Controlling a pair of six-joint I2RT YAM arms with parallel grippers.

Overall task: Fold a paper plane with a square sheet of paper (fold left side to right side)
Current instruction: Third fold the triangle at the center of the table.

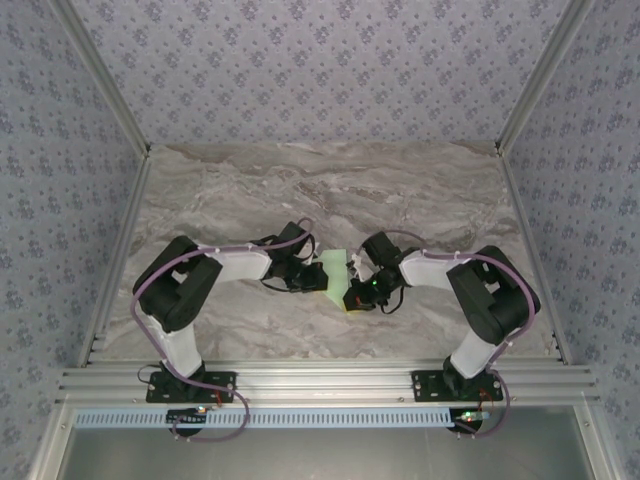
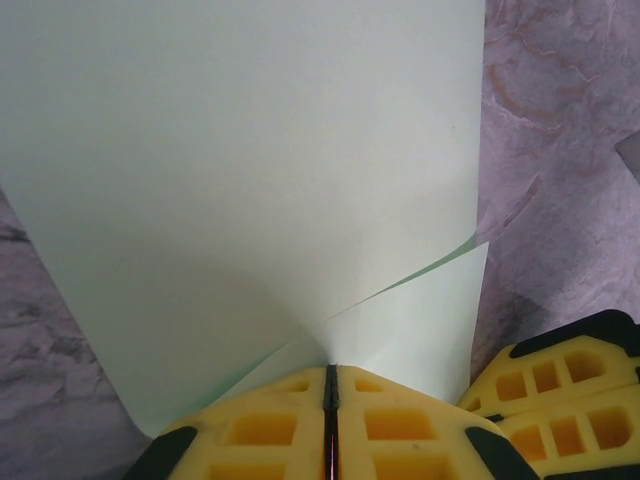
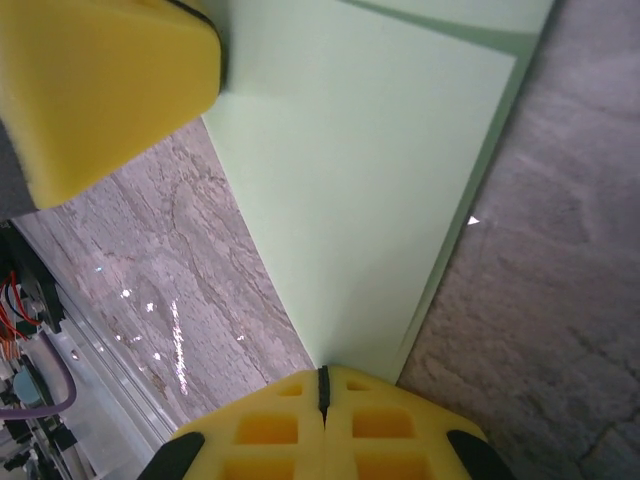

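The square sheet of paper (image 1: 335, 268) is pale mint green and lies between the two arms at the table's middle. It is doubled over, with two layers and a slanted edge in the left wrist view (image 2: 250, 180). My left gripper (image 1: 318, 281) (image 2: 331, 372) is shut on its near edge, the paper coming out of the seam between the yellow pads. My right gripper (image 1: 351, 294) (image 3: 322, 375) is shut on a narrow end of the paper (image 3: 370, 180). The two grippers are close together: the right one's fingers (image 2: 560, 385) show at the left wrist view's lower right.
The marble-patterned table (image 1: 330, 190) stretches behind and beside the paper. Aluminium rails (image 1: 320, 380) run along the near edge and up both sides. Patterned walls close in the back and sides. A yellow finger of the left gripper (image 3: 100, 80) sits at the right wrist view's top left.
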